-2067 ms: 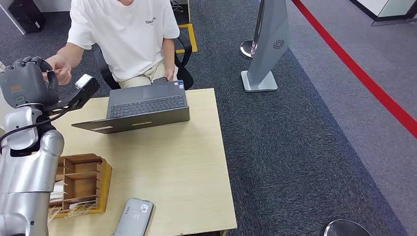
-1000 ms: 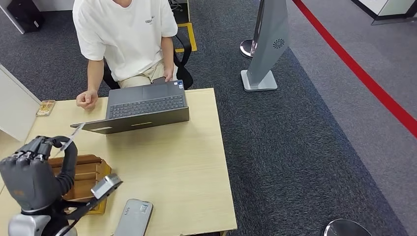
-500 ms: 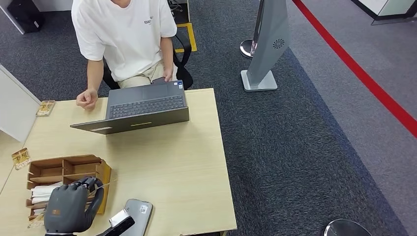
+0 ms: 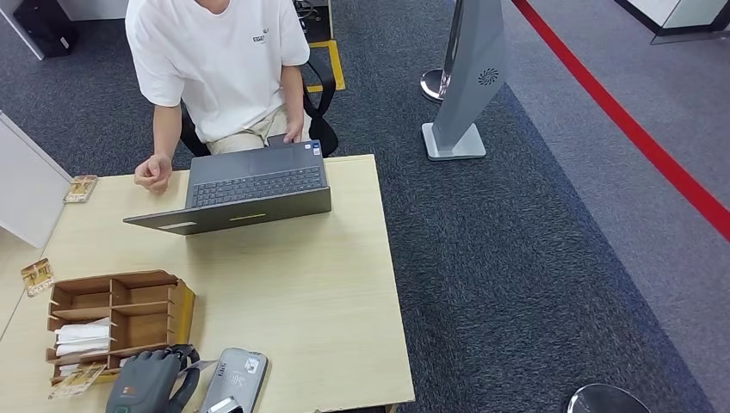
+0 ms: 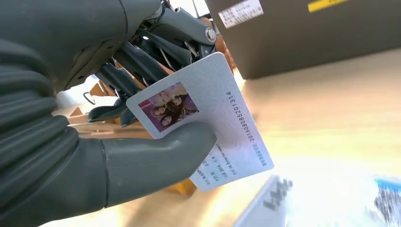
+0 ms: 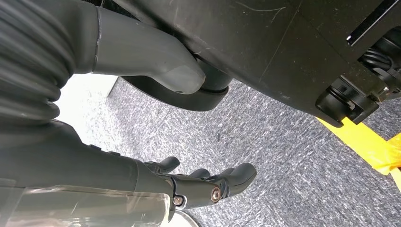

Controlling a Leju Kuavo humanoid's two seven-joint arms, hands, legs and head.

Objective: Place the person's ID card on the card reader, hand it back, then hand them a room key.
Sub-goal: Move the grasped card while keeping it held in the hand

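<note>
My left hand [image 4: 153, 384] is low at the table's near edge, just left of the grey card reader [image 4: 234, 379]. In the left wrist view this hand [image 5: 94, 118] pinches the ID card [image 5: 213, 124] between thumb and fingers. The card is white, with a photo and a printed number. It hangs tilted above the blurred card reader [image 5: 307, 203], apart from it. My right hand [image 6: 142, 182] hangs over grey carpet with its fingers apart and holds nothing. The person [image 4: 215, 60] sits behind the laptop [image 4: 250, 185], one fist [image 4: 153, 172] resting on the table.
A wooden organizer [image 4: 129, 297] with white cards [image 4: 82, 334] in its slots stands left of the reader. Two small patterned cards [image 4: 79, 188] [image 4: 36, 275] lie near the table's left edge. A grey floor stand [image 4: 469, 77] rises on the carpet at right.
My left hand took the card near the person's hand, then dropped toward the near edge beside the reader. The person's hand drew back to the table by the laptop.
</note>
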